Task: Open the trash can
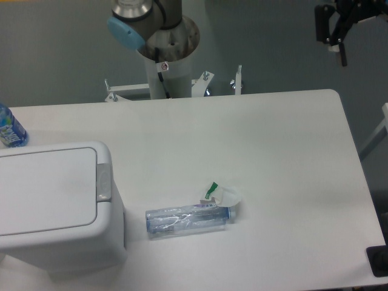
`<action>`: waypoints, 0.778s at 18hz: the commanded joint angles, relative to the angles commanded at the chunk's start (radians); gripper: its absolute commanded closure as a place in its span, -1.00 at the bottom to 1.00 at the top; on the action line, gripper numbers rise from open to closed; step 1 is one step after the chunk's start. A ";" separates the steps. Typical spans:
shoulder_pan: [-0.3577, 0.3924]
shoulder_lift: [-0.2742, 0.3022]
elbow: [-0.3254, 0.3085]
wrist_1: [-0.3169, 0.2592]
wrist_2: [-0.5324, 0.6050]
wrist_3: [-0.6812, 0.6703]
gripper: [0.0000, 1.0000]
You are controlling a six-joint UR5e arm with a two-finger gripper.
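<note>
The trash can (pixel 54 242) is a large white boxy bin at the table's front left. Its flat lid (pixel 45 191) lies shut, with the light-grey push-button strip (pixel 104 182) along its right edge. My gripper (pixel 336 50) is black and hangs at the top right, high above the table's far right corner and far from the bin. Its two fingers point down with a small gap between them and hold nothing.
A clear crushed plastic bottle (pixel 188 219) lies just right of the bin, with a crumpled white scrap with a green bit (pixel 221 194) at its right end. A blue-labelled bottle (pixel 9 128) stands at the left edge. The arm's base column (pixel 167 60) stands behind the table.
</note>
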State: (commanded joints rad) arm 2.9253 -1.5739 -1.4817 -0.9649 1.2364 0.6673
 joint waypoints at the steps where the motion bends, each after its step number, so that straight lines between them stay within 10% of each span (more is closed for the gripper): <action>1: 0.000 0.002 -0.006 0.000 0.005 0.000 -1.00; 9: -0.029 0.017 -0.028 0.002 0.024 -0.020 -1.00; 14: -0.188 0.014 -0.068 0.012 0.018 -0.223 -1.00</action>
State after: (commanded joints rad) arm 2.7369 -1.5600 -1.5493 -0.9526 1.2548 0.4438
